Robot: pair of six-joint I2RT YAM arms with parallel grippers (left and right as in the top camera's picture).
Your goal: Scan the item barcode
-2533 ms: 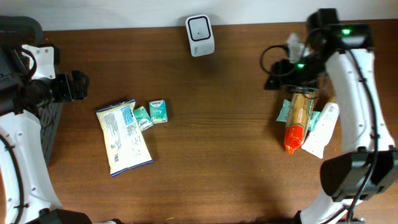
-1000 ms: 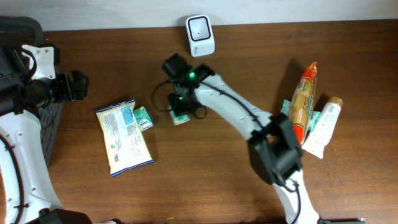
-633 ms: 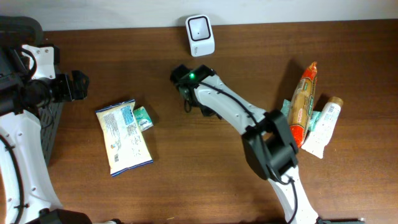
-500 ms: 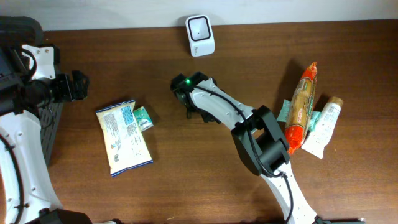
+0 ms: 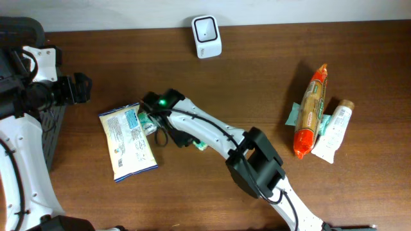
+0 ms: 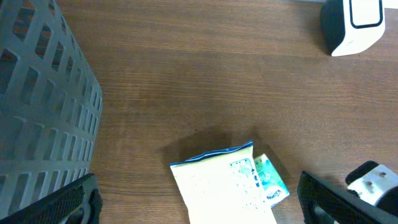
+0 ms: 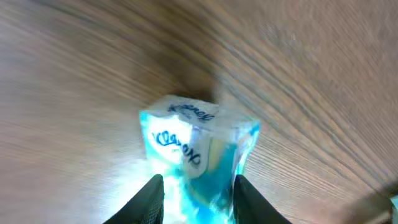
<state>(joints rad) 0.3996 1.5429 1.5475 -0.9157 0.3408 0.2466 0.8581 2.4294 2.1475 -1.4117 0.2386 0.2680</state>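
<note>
- Likely the tissue pack [image 7: 193, 155] is light, soft and crinkly; we'd pinch its narrow sides gently.
- Right gripper [image 7: 196, 198] straddles it; whether it grips, we cannot tell.

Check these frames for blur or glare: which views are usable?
Right wrist: heavy motion blur, the tissue pack and the table smeared. Overhead: sharp, evenly lit; a green light glows on the right arm. Left wrist: sharp, the white scanner bright without glare.
</note>
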